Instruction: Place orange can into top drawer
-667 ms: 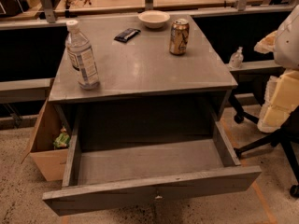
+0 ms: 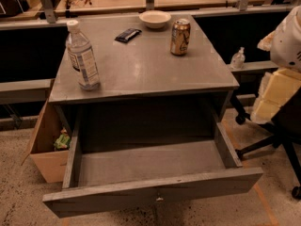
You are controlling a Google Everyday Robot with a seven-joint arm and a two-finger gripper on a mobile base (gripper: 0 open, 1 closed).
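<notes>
The orange can (image 2: 180, 36) stands upright at the back right of the grey table top (image 2: 141, 69). The top drawer (image 2: 150, 171) is pulled wide open below the table top, and its inside is bare. My gripper (image 2: 274, 96) shows as a pale cream part under the white arm (image 2: 288, 37) at the right edge of the view, off the table's right side, above the level of the can and well apart from it. It holds nothing that I can see.
A clear water bottle (image 2: 82, 58) stands at the table's front left. A white bowl (image 2: 154, 19) and a dark packet (image 2: 127, 35) lie at the back. A cardboard box (image 2: 44, 145) sits on the floor left of the drawer. An office chair (image 2: 282, 140) stands at the right.
</notes>
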